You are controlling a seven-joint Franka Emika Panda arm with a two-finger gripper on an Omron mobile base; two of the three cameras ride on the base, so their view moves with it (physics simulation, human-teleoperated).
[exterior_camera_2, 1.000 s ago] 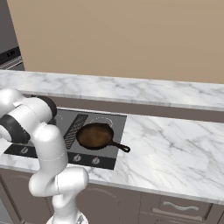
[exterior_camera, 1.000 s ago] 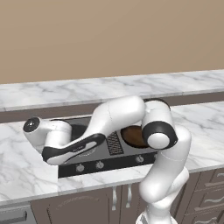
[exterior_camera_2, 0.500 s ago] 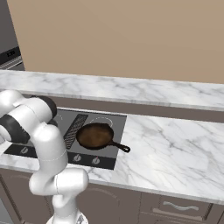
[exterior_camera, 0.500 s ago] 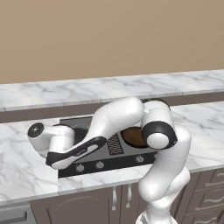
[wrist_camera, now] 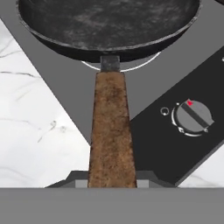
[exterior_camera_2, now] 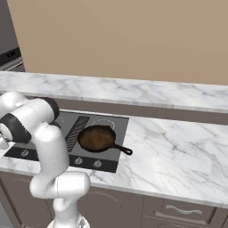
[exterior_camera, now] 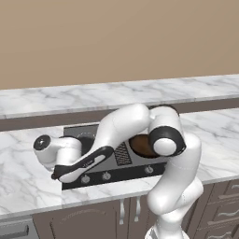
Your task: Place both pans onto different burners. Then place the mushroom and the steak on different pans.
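No text, brand, label or number can be read anywhere. A small red pointer mark is seen on a knob (wrist_camera: 191, 117) of the cooktop (wrist_camera: 148, 87), and a tiny ring symbol (wrist_camera: 164, 111) is printed on the panel beside it.

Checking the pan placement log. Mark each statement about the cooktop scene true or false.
1. The reddish-brown pan sits on the cooktop. True.
2. The black pan has a metal handle. False: its handle is brown wood.
3. A knob with a red mark lies beside the wooden handle. True.
4. The reddish-brown pan holds a steak. False: its inside is bare.
5. The black pan rests on the marble counter. False: a white burner ring shows under it.
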